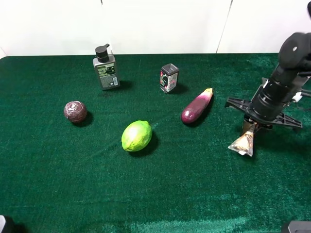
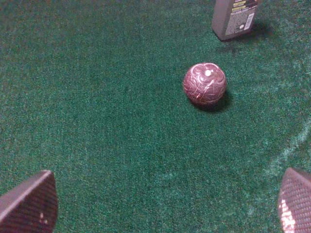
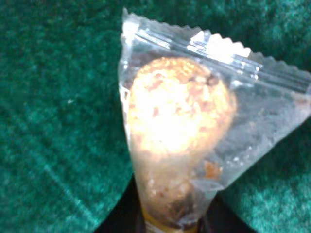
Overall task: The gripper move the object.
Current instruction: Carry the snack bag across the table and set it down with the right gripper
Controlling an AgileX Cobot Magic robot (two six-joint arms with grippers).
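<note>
The object is a clear plastic packet (image 1: 243, 142) with crimped ends and a pale tan snack inside. It hangs from my right gripper (image 1: 251, 127), a black cylindrical hand with thin spreading fingers at the right of the green cloth. The gripper is shut on the packet's upper end. The packet's lower end is at or just above the cloth; I cannot tell which. The right wrist view is filled by the packet (image 3: 180, 126), pinched at its narrow end. My left gripper (image 2: 163, 206) is open and empty above the cloth, near a dark red ball (image 2: 204, 84).
A green lime (image 1: 136, 136) lies in the middle of the cloth (image 1: 73, 174). A purple eggplant (image 1: 196, 107) lies left of the right gripper. A grey pump bottle (image 1: 106, 68) and a small black can (image 1: 168, 77) stand at the back. The dark red ball (image 1: 75, 111) is at the left.
</note>
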